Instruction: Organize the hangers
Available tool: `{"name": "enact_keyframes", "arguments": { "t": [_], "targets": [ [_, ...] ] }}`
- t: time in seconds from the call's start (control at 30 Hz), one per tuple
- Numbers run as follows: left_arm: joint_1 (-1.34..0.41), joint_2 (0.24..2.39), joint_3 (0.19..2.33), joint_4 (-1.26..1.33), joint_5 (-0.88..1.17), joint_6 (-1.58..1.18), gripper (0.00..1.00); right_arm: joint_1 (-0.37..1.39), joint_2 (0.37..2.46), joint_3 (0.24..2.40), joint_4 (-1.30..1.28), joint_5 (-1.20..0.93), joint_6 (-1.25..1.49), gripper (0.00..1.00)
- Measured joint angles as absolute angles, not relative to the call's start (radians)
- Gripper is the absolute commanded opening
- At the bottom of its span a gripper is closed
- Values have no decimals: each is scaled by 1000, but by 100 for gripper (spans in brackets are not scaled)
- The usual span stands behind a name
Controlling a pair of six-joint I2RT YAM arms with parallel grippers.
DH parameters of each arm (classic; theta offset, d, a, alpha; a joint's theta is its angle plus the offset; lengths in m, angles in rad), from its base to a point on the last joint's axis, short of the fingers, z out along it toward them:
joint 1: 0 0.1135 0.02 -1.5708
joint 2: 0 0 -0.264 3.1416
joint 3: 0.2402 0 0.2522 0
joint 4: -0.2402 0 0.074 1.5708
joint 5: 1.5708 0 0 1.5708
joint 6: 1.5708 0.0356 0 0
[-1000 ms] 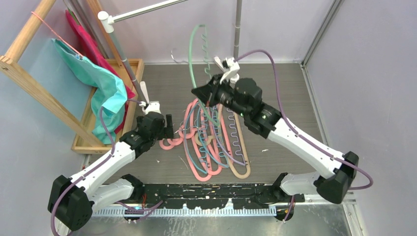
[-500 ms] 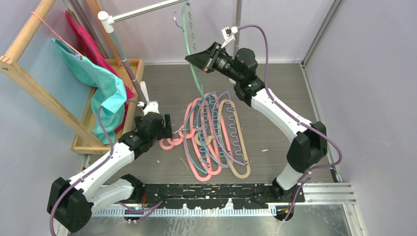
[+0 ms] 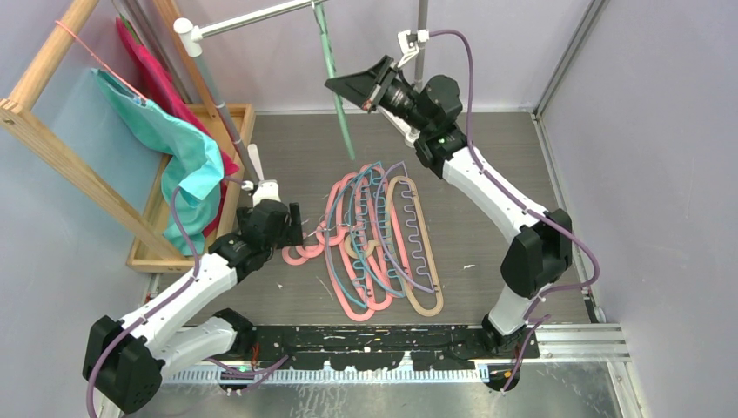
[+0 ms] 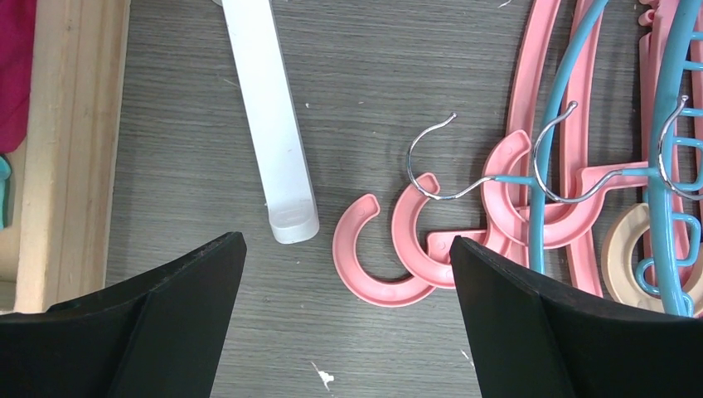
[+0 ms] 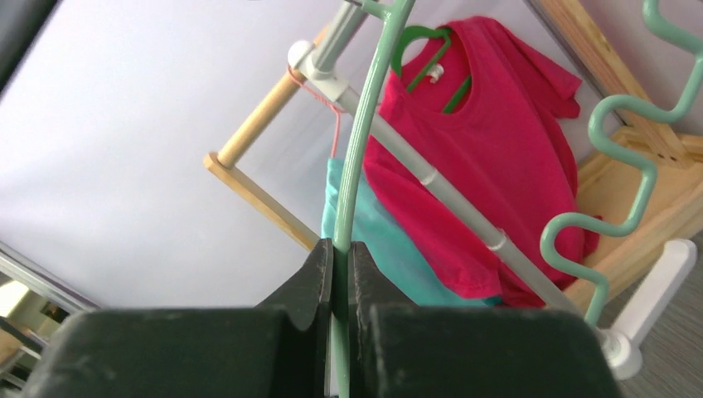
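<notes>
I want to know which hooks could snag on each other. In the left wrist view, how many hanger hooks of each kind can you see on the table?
Pink plastic hooks: 3
Metal wire hooks: 3
Beige plastic hook: 1
Total: 7

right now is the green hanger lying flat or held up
Held up: the right gripper is shut on the green hanger, near-vertical off the table.

Top looks down; left wrist close over shared hangers [image 4: 496, 186]; right faces rack [image 5: 257, 199]
</notes>
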State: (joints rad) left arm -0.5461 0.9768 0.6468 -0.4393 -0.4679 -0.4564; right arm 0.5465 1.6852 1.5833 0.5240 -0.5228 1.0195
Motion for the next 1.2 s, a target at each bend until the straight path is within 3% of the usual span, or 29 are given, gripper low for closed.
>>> {"name": "enact_keyframes", "arguments": {
  "t": [0.4,1.07,1.13,1.2],
  "targets": [
    [-546,926,647,-487,-468,-460,98,450,1922,1816,575,-551,1319,1],
    [-546,923,647,-514,-476,-464,98,222,1928,1715,736,-601,1566,1],
    [-546,930,647,-514,-476,-464,98,206,1937,1715,760,-617,1589,7],
    [-546,933,647,-514,-476,-464,98,198,1942,1715,780,-631,1603,23]
  ]
}}
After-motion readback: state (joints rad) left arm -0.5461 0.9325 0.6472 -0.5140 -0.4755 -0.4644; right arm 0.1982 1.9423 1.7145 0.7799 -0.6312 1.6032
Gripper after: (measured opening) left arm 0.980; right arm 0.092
